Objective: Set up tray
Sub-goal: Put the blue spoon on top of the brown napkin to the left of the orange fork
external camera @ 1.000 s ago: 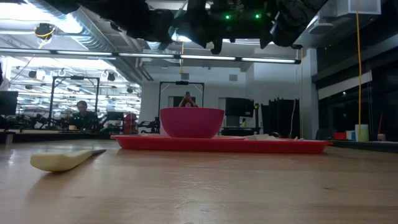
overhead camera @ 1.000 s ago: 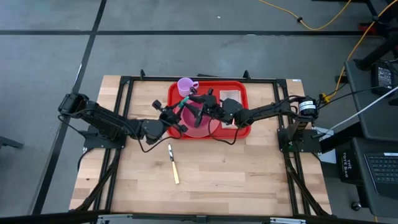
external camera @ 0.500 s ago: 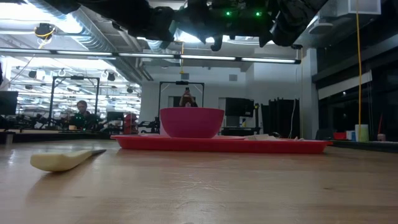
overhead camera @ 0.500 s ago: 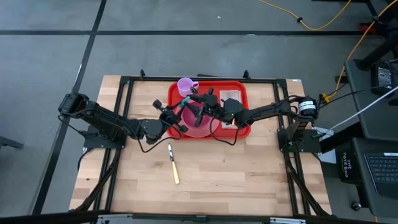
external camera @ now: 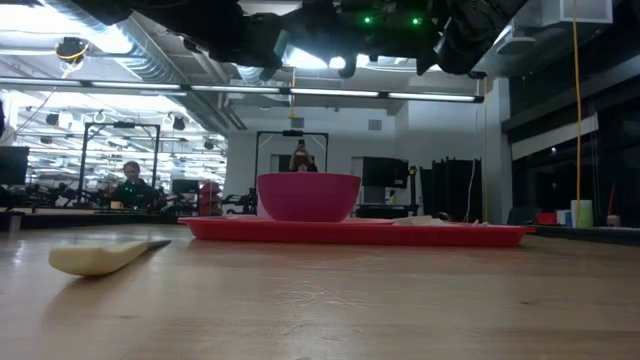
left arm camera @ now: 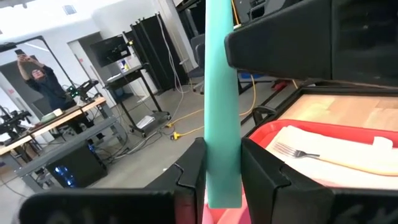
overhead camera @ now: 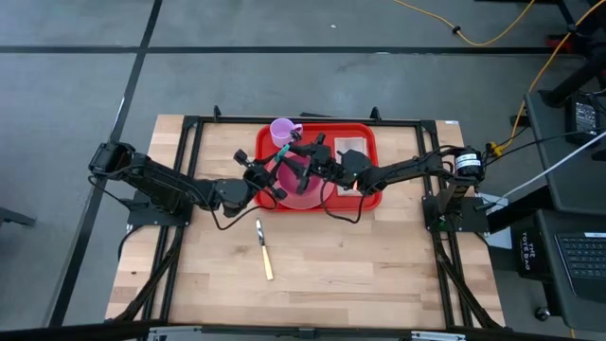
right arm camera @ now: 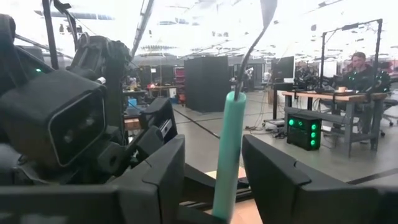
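The red tray (overhead camera: 365, 134) lies at the table's far middle. It carries a pink bowl (external camera: 308, 197), a pale purple cup (overhead camera: 282, 130) at its far left corner, and a white napkin with a fork (left arm camera: 295, 151) on its right part. Above the bowl, my left gripper (overhead camera: 276, 170) is shut on a teal-handled utensil (right arm camera: 229, 149) whose metal neck points up. My right gripper (right arm camera: 213, 146) comes level from the right, open. Its fingers stand on either side of the same handle; whether they touch it I cannot tell. My left gripper pinches the teal handle (left arm camera: 222, 134) between its two fingers (left arm camera: 193, 168), which come level from the table's left and lie across it. The handle stands roughly upright, metal end up, lifted clear above the bowl.
A knife with a pale handle (overhead camera: 264, 250) lies on the bare wood nearer the front, left of the middle. Black frame rails (overhead camera: 180, 180) run along the table's sides. People work at benches in the room beyond the table.
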